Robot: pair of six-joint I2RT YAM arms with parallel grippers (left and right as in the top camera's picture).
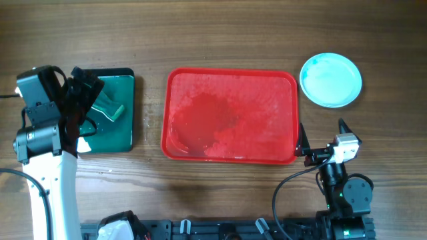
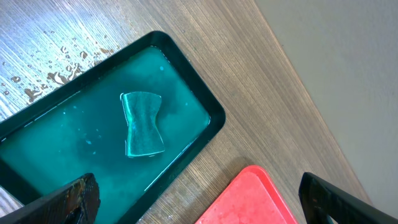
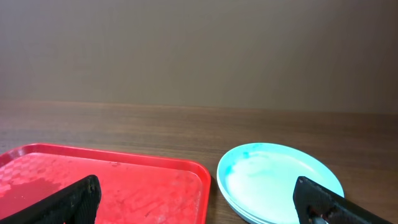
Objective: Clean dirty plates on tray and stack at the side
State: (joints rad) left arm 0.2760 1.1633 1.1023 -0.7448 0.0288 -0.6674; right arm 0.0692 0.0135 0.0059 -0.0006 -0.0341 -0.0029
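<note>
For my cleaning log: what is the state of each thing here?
plates: stacked beside the tray, pale blue on top
tray: no plates on it, wet
green tray: holds teal liquid
sponge: lying in the green tray
left hand: open, empty, above the green tray
right hand: open, empty

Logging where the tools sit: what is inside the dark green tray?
A teal sponge lies in the dark green tray, in what looks like shallow liquid. Overhead, the left arm covers the tray's left part, hiding whatever lies there in that view.
</note>
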